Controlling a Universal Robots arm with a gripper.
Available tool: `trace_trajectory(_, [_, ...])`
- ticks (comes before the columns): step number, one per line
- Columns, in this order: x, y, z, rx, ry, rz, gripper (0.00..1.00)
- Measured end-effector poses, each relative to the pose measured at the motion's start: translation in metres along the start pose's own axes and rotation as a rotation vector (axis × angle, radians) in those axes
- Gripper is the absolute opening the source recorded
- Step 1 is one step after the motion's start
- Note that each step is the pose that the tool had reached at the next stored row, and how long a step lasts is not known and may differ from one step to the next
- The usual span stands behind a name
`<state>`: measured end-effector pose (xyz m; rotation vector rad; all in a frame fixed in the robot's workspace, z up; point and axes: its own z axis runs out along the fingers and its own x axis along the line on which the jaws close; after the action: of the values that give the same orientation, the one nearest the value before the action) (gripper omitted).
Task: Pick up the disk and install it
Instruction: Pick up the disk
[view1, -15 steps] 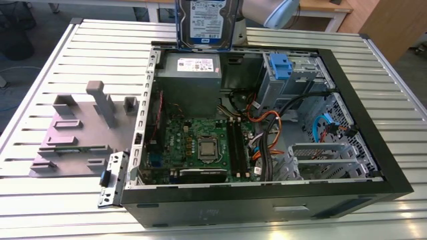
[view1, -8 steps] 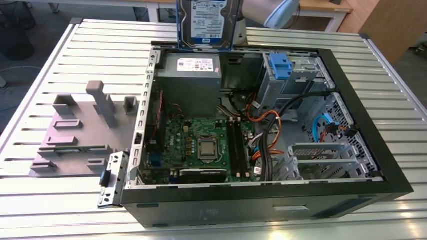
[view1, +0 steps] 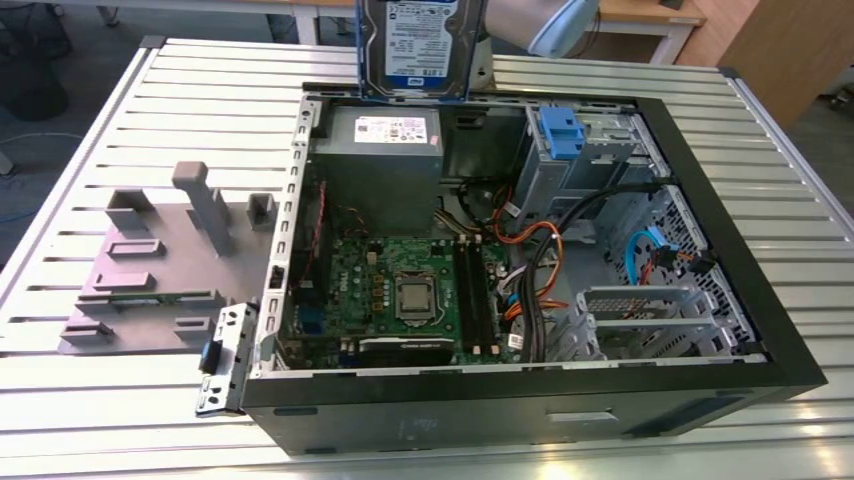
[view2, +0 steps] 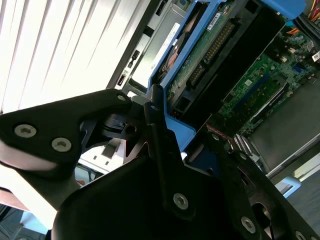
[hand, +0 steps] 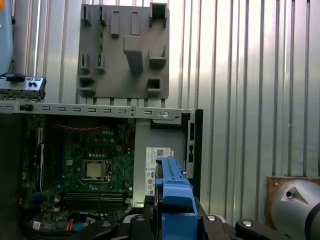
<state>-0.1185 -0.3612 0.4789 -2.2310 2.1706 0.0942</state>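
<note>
The disk (view1: 416, 45) hangs at the upper centre of the exterior view, above the far edge of the open computer case (view1: 534, 395) on the slatted tabletop (view1: 107, 400). Its long axis stands upright, with the label facing the camera. The frame edge cuts off its upper end. In the second wrist view the hand (view2: 175, 122) is closed on the disk's blue frame (view2: 182, 134), and the contact faces are hidden.
</note>
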Motion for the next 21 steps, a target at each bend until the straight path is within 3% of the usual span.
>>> trace_trajectory(21, [0.0001,-0.0043,-0.0001,0.0000,0.0000,0.000,0.37])
